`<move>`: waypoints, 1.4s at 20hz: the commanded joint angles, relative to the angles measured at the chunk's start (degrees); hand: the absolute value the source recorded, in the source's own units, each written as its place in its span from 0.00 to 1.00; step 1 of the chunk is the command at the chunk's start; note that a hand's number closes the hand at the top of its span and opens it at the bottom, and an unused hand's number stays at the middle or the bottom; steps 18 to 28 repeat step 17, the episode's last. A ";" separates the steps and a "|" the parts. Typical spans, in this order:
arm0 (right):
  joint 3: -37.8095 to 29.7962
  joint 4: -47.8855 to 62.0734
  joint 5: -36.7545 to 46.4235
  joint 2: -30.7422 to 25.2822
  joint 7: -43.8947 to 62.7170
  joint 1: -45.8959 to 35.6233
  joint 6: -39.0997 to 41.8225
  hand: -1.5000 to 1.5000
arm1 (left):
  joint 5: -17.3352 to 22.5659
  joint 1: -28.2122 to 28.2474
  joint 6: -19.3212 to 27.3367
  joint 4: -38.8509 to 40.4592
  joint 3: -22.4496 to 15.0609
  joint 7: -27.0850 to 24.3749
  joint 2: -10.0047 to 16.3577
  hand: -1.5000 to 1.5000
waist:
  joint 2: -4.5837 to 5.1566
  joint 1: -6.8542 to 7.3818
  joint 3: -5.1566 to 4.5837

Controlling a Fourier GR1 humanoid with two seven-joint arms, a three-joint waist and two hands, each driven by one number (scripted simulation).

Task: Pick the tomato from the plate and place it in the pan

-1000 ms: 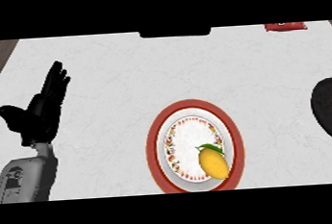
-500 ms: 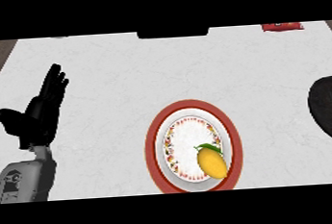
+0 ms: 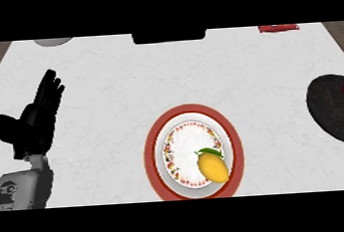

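At the counter's (image 3: 128, 75) left side the left hand (image 3: 29, 124) rests, fingers spread; a yellow fruit (image 3: 213, 166) lies on the plate (image 3: 191, 109), well apart from the pan (image 3: 331, 113).

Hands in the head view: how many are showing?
1. The left hand rests open, fingers up, at the view's left, apart from the plate. The right hand is out of view.

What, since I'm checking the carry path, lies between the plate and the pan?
Nothing: in the head view, only bare white counter separates the plate from the pan.
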 commanded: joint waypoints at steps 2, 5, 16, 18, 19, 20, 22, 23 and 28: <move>-0.82 -13.43 -5.28 4.73 -0.66 10.22 9.21 0.00 | -0.34 1.56 0.76 -0.66 1.02 -0.25 0.51 0.50 | -0.52 -1.73 -0.23; -0.35 -22.97 -6.62 9.32 0.70 16.87 11.45 0.00 | 0.63 0.86 -0.60 0.61 2.14 -0.92 1.79 0.50 | -0.41 -2.21 -0.31; 0.36 -68.59 -11.18 27.44 17.89 41.49 16.56 0.00 | 0.12 -0.96 0.00 2.15 0.59 -2.23 -0.51 0.50 | 0.59 0.00 -0.08; 0.85 -72.26 -11.92 29.08 19.69 42.70 16.08 0.00 | -1.66 0.00 2.08 -2.92 -2.22 1.46 -2.47 0.50 | 0.47 0.71 0.03; 0.85 -72.26 -11.92 29.08 19.69 42.70 16.08 0.00 | -1.66 0.00 2.08 -2.92 -2.22 1.46 -2.47 0.50 | 0.47 0.71 0.03; 0.85 -72.26 -11.92 29.08 19.69 42.70 16.08 0.00 | -1.66 0.00 2.08 -2.92 -2.22 1.46 -2.47 0.50 | 0.47 0.71 0.03; 0.85 -72.26 -11.92 29.08 19.69 42.70 16.08 0.00 | -1.66 0.00 2.08 -2.92 -2.22 1.46 -2.47 0.50 | 0.47 0.71 0.03; 0.85 -72.26 -11.92 29.08 19.69 42.70 16.08 0.00 | -1.66 0.00 2.08 -2.92 -2.22 1.46 -2.47 0.50 | 0.47 0.71 0.03; 0.85 -72.26 -11.92 29.08 19.69 42.70 16.08 0.00 | -1.66 0.00 2.08 -2.92 -2.22 1.46 -2.47 0.50 | 0.47 0.71 0.03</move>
